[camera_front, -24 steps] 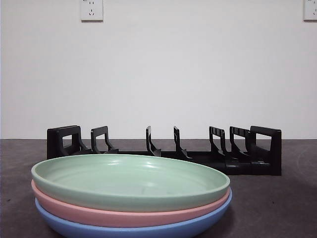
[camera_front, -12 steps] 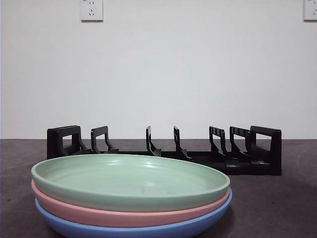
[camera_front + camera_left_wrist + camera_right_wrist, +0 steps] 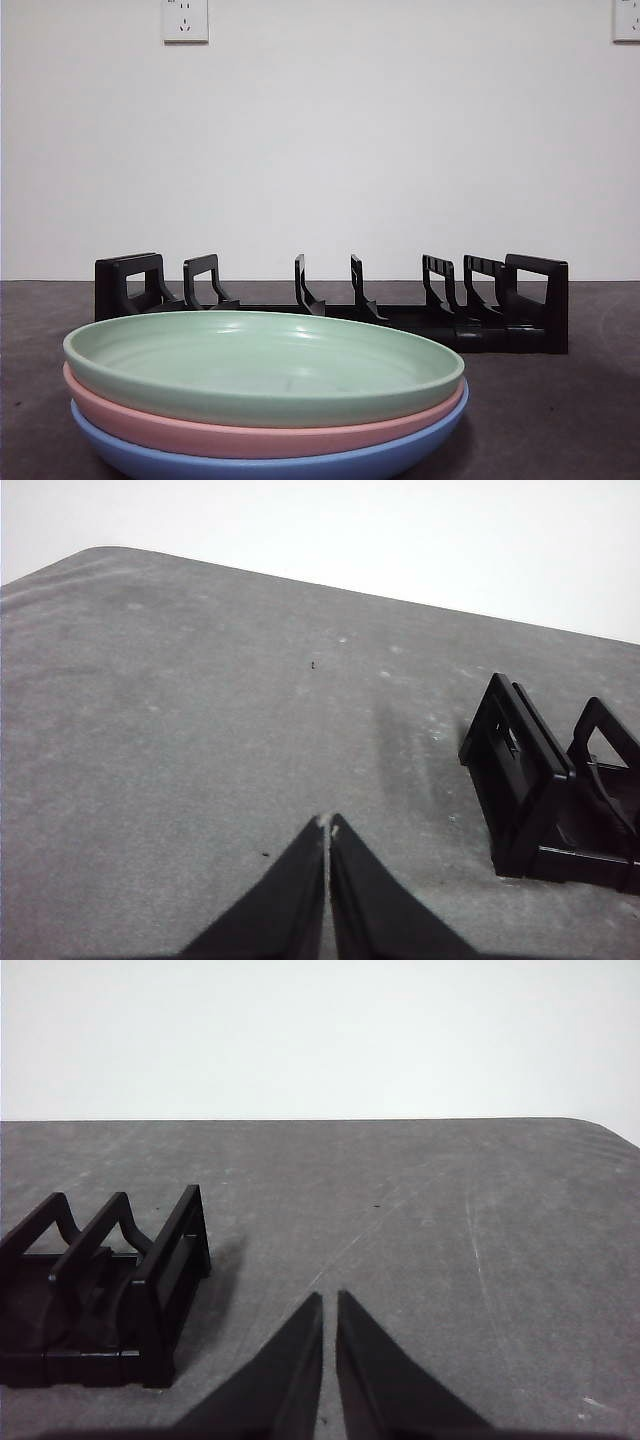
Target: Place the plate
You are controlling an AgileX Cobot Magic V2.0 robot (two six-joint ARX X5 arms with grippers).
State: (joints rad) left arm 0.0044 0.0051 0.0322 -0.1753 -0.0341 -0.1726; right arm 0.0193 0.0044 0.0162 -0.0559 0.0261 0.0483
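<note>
Nearest the front camera sits a stack of three plates: a green plate (image 3: 265, 365) on top, a pink plate (image 3: 250, 432) under it, a blue plate (image 3: 270, 462) at the bottom. Neither wrist camera sees the stack, so it lies out of both grippers' sight, and no arm shows in the front view. The left gripper (image 3: 327, 825) hangs above bare grey table (image 3: 180, 740), jaws pressed together and holding nothing; one end of the black rack (image 3: 545, 780) stands ahead of it and off to one side. The right gripper (image 3: 329, 1298) is likewise empty, its jaws a hair apart, with the rack's other end (image 3: 110, 1280) ahead on its opposite side.

Judging from here, the main risk is at pickup: the nested rims offer little edge, so a shallow pinch could drag the pink plate along or let the green one slip. Later, a tilted plate could strike a divider (image 3: 303, 285) instead of settling into a slot. Beyond the rack, a white wall carries an outlet (image 3: 185, 20); nothing blocks the path between stack and rack
</note>
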